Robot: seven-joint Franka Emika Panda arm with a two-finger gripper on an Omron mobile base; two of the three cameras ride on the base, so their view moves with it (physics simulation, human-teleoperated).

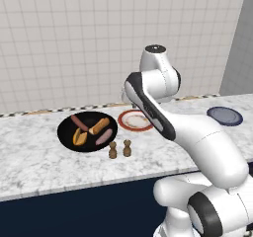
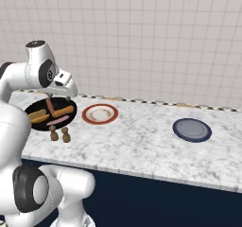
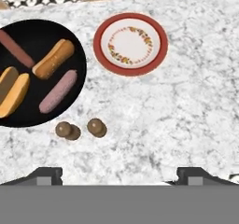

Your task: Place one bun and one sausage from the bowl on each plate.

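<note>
The glossy black bowl holds two golden buns and two pink-brown sausages. Just right of it lies the white plate with a red-brown rim, with nothing on it. The dark blue plate lies bare far to the right. My gripper hangs open well above the counter, over the bare spot in front of the white plate, holding nothing. Its fingertips stand wide apart.
Two small brown shakers stand in front of the bowl near the counter's front edge. The marble counter runs bare between the two plates. A tiled wall backs the counter.
</note>
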